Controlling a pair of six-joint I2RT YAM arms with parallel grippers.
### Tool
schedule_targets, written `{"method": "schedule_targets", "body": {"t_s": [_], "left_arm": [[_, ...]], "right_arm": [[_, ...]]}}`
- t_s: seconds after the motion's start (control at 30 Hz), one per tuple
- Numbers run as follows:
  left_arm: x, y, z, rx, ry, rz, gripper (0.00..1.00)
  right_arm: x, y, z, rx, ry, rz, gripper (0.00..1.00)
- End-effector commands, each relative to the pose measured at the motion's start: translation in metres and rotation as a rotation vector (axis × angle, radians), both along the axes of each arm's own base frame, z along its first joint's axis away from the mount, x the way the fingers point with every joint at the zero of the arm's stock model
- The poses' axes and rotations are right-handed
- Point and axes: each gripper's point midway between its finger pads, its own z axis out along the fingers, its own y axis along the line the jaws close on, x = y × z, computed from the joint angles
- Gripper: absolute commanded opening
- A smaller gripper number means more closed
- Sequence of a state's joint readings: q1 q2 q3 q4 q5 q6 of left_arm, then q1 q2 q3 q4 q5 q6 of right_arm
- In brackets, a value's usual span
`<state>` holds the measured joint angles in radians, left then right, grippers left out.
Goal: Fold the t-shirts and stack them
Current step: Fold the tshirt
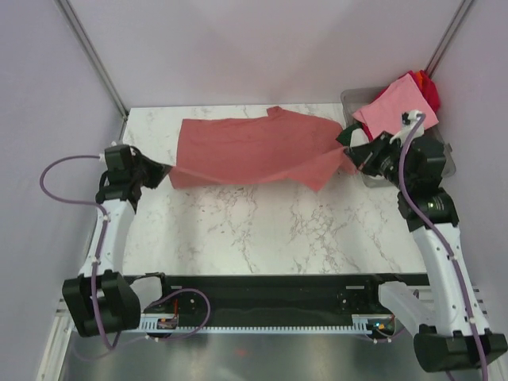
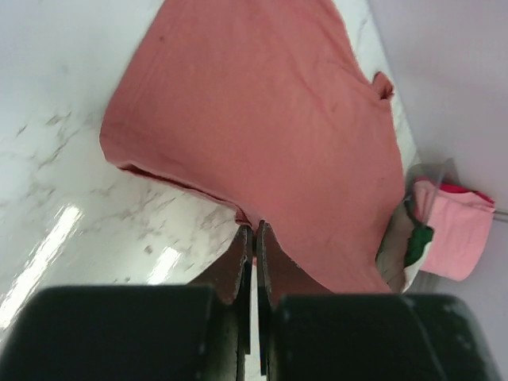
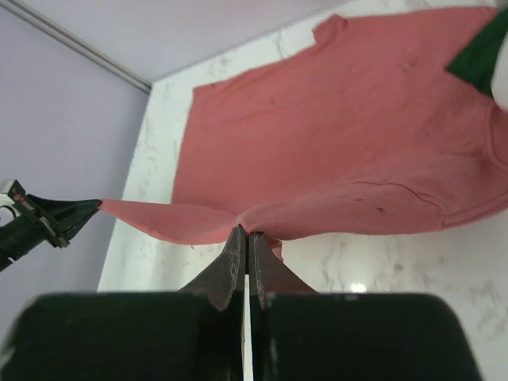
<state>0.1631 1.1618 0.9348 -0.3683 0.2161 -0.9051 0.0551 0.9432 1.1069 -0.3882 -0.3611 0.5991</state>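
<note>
The marble table fills the middle of the top view. On its upper half the brick-red t-shirt is spread flat, with a sleeve jutting toward the top centre of the frame. Its far part is left lying on the table, so that it is probably anchored there while the near part is worked.

The shirt's lower edge is raised off the table and drawn out in a line from centre left to centre right. A band of shadow is cast under it. It is judged to be held taut so that it can be drawn toward the front and laid down flat without creasing.

In the upper right corner the clear tub is seen. The other shirts are heaped in it, presumably kept out of the folding space until they are needed. A light pink one lies on top, a bright red one behind it, and a dark green one at the tub's left end. A white one is made out in the left wrist view.

The left gripper is clamped on the shirt's lower left corner. The right gripper is clamped on the lower right edge, beside the tub. In both wrist views the jaws are pressed together with red cloth pinched at the tips. The two ends are taken, it is judged, so that the hem can be moved level.
</note>
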Motion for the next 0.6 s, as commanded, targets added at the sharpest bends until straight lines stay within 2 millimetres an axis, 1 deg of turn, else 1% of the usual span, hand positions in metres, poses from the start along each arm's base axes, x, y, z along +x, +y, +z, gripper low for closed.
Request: {"method": "schedule_targets", "body": {"t_s": [0.0,0.03,0.07,0.1,0.13,0.17,0.2,0.23,0.27,0.3,0.37,0.43,0.5,0.53,0.57], "left_arm": [[-0.036,0.006,-0.035,0.076,0.065,-0.004,0.02],[-0.045,0.005,-0.041,0.075,0.076,-0.004,0.02],[-0.059,0.003,-0.049,0.082,0.08,-0.002,0.02],[-0.067,0.003,-0.053,0.082,0.082,0.003,0.02],[-0.077,0.002,-0.06,0.081,0.101,0.006,0.02],[-0.088,0.001,-0.072,0.077,0.119,0.017,0.02],[-0.095,0.0,-0.065,0.082,0.079,0.022,0.02],[-0.102,-0.001,-0.067,0.083,0.079,0.022,0.02],[-0.109,-0.001,-0.075,0.084,0.093,0.026,0.02],[-0.113,-0.001,-0.071,0.09,0.07,0.032,0.02],[-0.123,-0.002,-0.081,0.079,0.107,0.039,0.02],[-0.126,-0.003,-0.088,0.067,0.13,0.047,0.02],[-0.126,-0.003,-0.095,0.05,0.157,0.06,0.02],[-0.125,-0.002,-0.1,0.047,0.185,0.063,0.02],[-0.121,-0.001,-0.096,0.051,0.181,0.065,0.02]], "right_arm": [[-0.034,-0.013,-0.056,-0.063,0.167,-0.054,0.0],[-0.042,-0.014,-0.062,-0.068,0.185,-0.054,0.0],[-0.049,-0.015,-0.067,-0.076,0.199,-0.055,0.0],[-0.063,-0.017,-0.075,-0.087,0.228,-0.056,0.0],[-0.071,-0.018,-0.078,-0.107,0.236,-0.048,0.0],[-0.077,-0.02,-0.081,-0.119,0.249,-0.051,0.0],[-0.091,-0.022,-0.083,-0.127,0.258,-0.055,0.0],[-0.097,-0.023,-0.084,-0.129,0.26,-0.057,0.0],[-0.102,-0.024,-0.085,-0.129,0.26,-0.062,0.0],[-0.111,-0.025,-0.088,-0.129,0.264,-0.067,0.0],[-0.115,-0.028,-0.094,-0.135,0.279,-0.081,0.0],[-0.114,-0.031,-0.105,-0.146,0.309,-0.097,0.0],[-0.106,-0.033,-0.114,-0.156,0.334,-0.103,0.0],[-0.102,-0.037,-0.117,-0.168,0.337,-0.124,0.0],[-0.098,-0.038,-0.118,-0.177,0.337,-0.134,0.0]]}}
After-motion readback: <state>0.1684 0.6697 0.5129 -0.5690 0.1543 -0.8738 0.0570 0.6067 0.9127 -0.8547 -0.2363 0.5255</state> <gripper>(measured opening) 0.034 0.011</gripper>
